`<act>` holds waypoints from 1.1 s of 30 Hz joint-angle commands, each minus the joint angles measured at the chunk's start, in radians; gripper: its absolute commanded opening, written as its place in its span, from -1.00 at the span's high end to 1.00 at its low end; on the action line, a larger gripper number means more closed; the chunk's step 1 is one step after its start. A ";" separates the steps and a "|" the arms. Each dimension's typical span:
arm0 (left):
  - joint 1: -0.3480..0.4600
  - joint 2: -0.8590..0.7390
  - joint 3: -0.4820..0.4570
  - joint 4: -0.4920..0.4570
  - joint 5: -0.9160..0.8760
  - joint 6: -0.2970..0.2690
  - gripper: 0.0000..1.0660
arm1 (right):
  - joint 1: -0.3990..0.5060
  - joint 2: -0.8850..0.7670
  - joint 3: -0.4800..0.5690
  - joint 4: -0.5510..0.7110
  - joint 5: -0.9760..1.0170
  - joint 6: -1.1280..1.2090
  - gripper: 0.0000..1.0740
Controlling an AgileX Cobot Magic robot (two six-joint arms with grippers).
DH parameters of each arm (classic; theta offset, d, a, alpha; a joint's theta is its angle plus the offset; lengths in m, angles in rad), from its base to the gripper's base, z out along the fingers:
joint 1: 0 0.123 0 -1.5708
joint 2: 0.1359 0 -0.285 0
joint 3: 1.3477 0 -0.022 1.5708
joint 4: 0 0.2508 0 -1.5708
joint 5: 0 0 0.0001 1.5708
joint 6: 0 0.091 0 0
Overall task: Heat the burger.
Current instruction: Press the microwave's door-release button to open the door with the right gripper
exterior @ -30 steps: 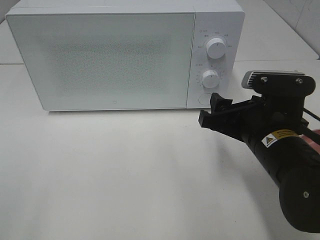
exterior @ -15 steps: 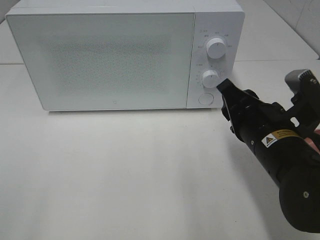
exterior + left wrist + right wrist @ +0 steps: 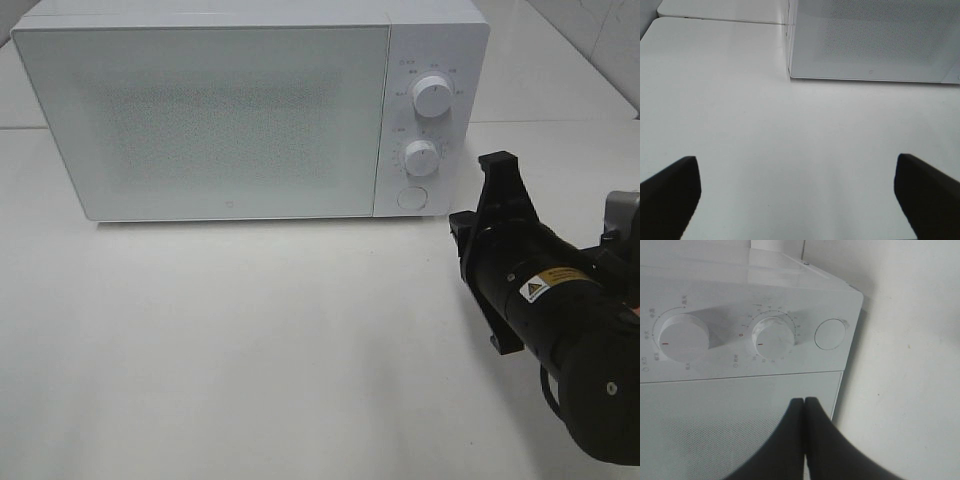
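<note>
No burger is seen; the right arm's jaws, pressed together, are held just right of the round button (image 3: 410,198) on the microwave (image 3: 230,110), the left jaws spread.

A white table (image 3: 250,350) carries a white microwave (image 3: 220,110), door shut.

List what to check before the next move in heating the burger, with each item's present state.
1. The microwave door is closed: ok.
2. The right gripper is shut and holds nothing: ok.
3. The right gripper touches the round button: not ok, it is apart from it.
4. The left gripper is open and holds nothing: ok.
5. The burger is located: cannot tell, it shows in no view.
</note>
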 commanded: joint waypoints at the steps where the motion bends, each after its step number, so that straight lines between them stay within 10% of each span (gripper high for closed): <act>1: 0.001 -0.018 -0.001 0.000 -0.001 0.001 -0.83 | -0.004 0.003 -0.008 0.002 0.017 0.028 1.00; 33: 0.001 -0.017 -0.001 0.000 -0.001 0.001 -0.83 | -0.211 0.309 -0.268 -0.250 0.074 0.261 1.00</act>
